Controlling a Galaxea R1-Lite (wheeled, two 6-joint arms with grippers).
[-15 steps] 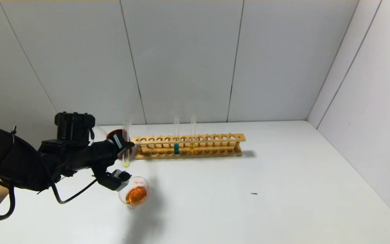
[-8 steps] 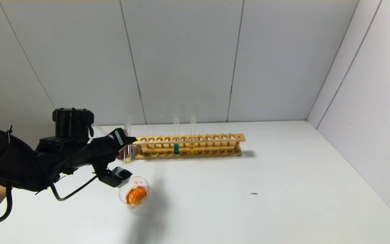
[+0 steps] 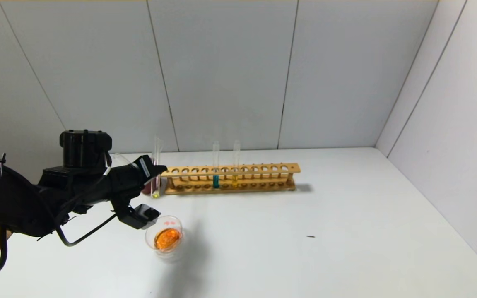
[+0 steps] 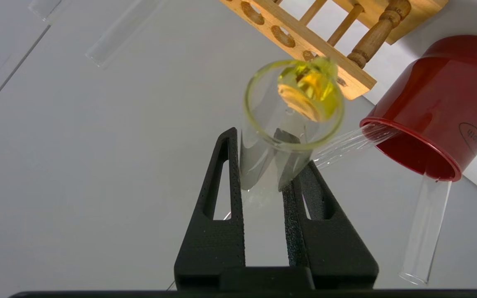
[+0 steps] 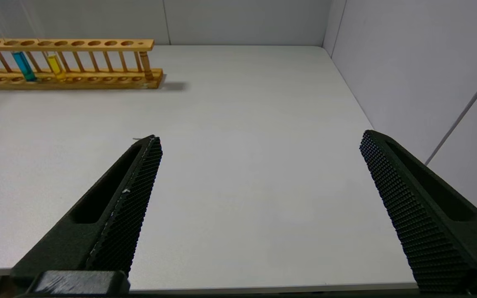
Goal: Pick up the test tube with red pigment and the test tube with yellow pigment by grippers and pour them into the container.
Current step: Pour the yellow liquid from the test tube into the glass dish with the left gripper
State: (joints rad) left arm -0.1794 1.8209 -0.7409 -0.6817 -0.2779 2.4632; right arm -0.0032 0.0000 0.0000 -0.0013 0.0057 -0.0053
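- The test tube with yellow pigment (image 3: pixel 155 169) stands nearly upright at the left of the head view, just off the left end of the wooden rack (image 3: pixel 230 178), with only a little yellow at its rounded bottom.
- Your left hand (image 4: pixel 263 174) is clamped on this tube; in the left wrist view both black fingers (image 4: pixel 222 198) press its glass wall below the rim.
- The container (image 3: pixel 165 238) sits on the white surface (image 3: pixel 304 231) at the lower left of the head view, in front of that hand, and holds orange liquid.
- A dark red cup (image 4: pixel 433 103) shows at the right of the left wrist view, beside the rack's end, with an empty clear tube (image 4: pixel 425 227) leaning out of it.
- In the rack you see a teal tube (image 3: pixel 215 165) and a second yellow tube (image 3: pixel 236 164) side by side.
- Your right hand (image 5: pixel 259 207) hovers over bare surface with its fingers spread wide, holding nothing.
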